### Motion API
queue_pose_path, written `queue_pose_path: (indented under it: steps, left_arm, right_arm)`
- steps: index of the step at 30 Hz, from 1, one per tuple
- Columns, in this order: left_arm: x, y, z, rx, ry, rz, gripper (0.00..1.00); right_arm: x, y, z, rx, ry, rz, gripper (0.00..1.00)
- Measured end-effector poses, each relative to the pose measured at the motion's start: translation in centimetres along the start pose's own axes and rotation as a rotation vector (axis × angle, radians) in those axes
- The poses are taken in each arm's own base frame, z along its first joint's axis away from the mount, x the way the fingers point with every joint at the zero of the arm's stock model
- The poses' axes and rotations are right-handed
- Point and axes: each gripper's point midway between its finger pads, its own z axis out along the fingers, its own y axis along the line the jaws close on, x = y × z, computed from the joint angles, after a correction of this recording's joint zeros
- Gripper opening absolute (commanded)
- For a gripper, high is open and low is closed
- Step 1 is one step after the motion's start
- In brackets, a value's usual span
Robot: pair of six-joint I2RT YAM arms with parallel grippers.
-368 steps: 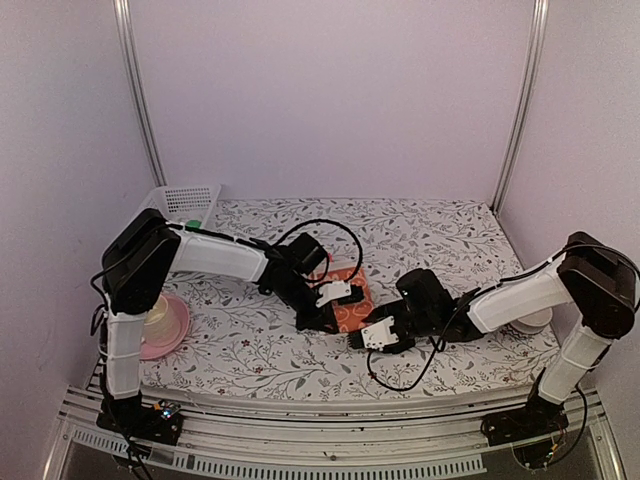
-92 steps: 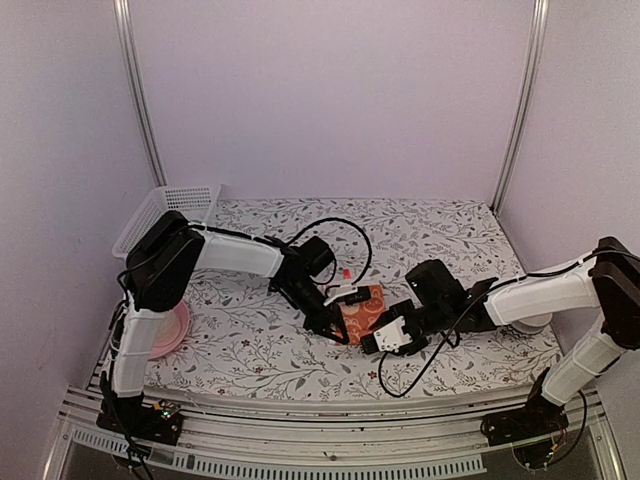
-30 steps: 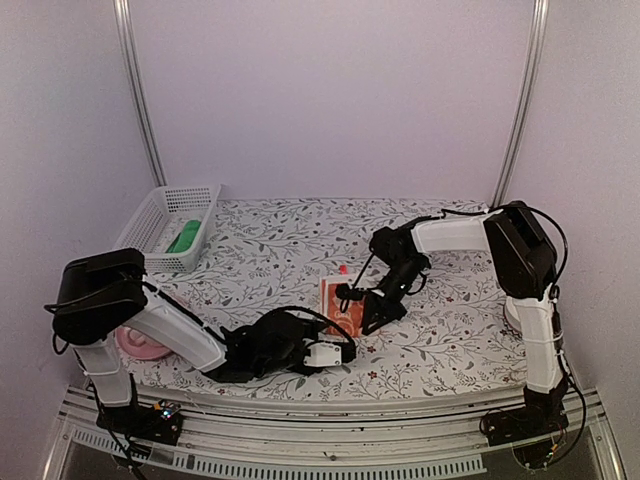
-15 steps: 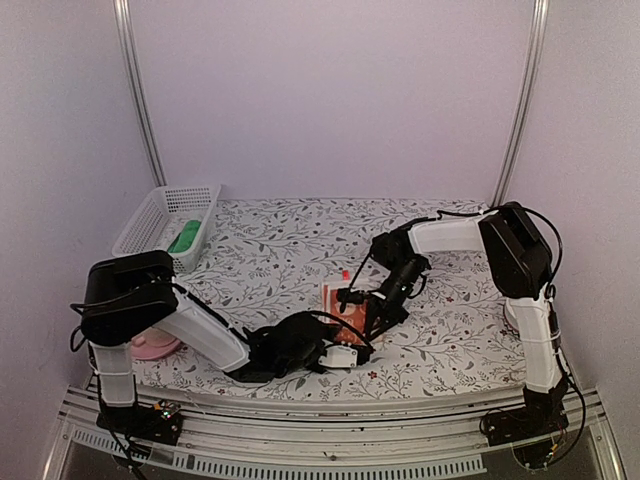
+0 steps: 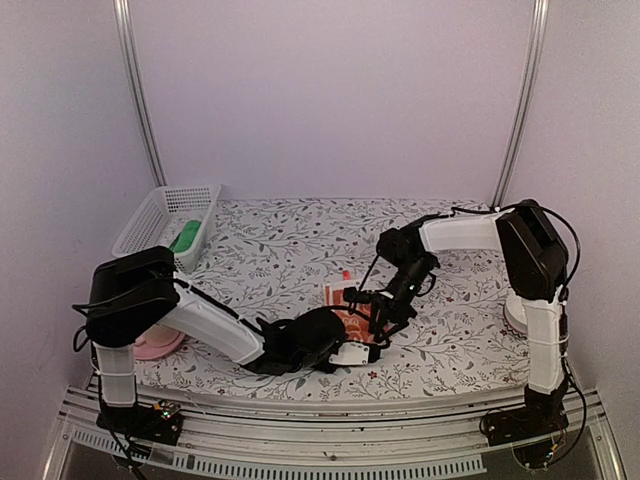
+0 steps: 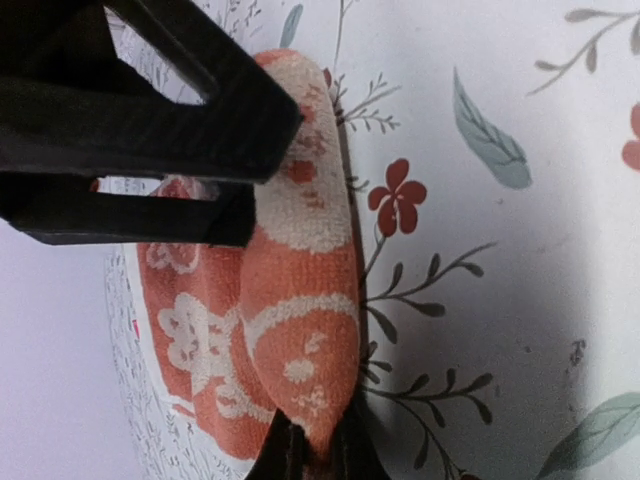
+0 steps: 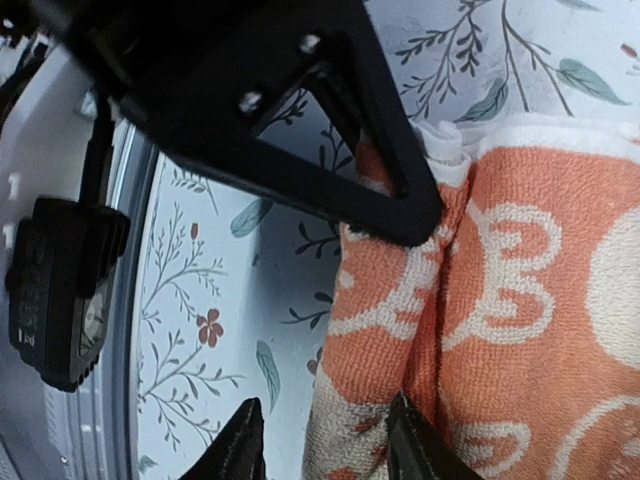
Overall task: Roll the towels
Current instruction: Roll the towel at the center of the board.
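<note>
The left jaws pinch shut on one end of the part-rolled towel (image 6: 300,330), the right jaws stand parted astride its roll, so a one-sided pull may drag it and loosen the roll.

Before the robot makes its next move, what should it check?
1. Roll started on the orange-red cloth towel with white pattern: ok.
2. Grip of the left gripper on the rolled end: ok, shut on it.
3. Is the right gripper free of that towel: cannot tell; its fingers sit either side of the edge.
4. Is the plain green cloth towel in the white plastic basket rolled: cannot tell.
5. Is the flowered table cover flat beside the roll: ok.
</note>
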Motion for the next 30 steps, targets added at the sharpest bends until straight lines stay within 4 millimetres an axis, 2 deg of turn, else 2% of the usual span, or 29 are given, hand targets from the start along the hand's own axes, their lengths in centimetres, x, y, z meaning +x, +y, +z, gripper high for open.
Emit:
queue_pose_path:
  steps: [5, 11, 15, 21, 24, 30]
  left_arm:
    - [-1.2, 0.0, 0.3, 0.141, -0.039, -0.127, 0.0]
    - [-1.3, 0.6, 0.6, 0.342, -0.089, -0.309, 0.0]
    - [-1.2, 0.7, 0.8, 0.468, -0.111, -0.41, 0.0]
    - [-1.7, 0.8, 1.2, 0.65, -0.149, -0.521, 0.0]
    - [-1.7, 0.8, 1.2, 0.732, -0.169, -0.574, 0.0]
    - [-1.5, 0.8, 1.2, 0.854, -0.185, -0.646, 0.0]
  right_arm:
    - [0.2, 1.1, -2.9, 0.163, -0.031, -0.113, 0.57]
    - [0.3, 2.2, -6.7, 0.413, -0.084, -0.267, 0.6]
    - [1.3, 2.7, -7.7, 0.525, -0.097, -0.325, 0.61]
    - [3.0, 4.1, -7.1, 0.595, -0.087, -0.427, 0.62]
    - [3.0, 4.5, -6.3, 0.627, -0.067, -0.5, 0.62]
    - [2.0, 4.7, -3.1, 0.677, -0.016, -0.639, 0.61]
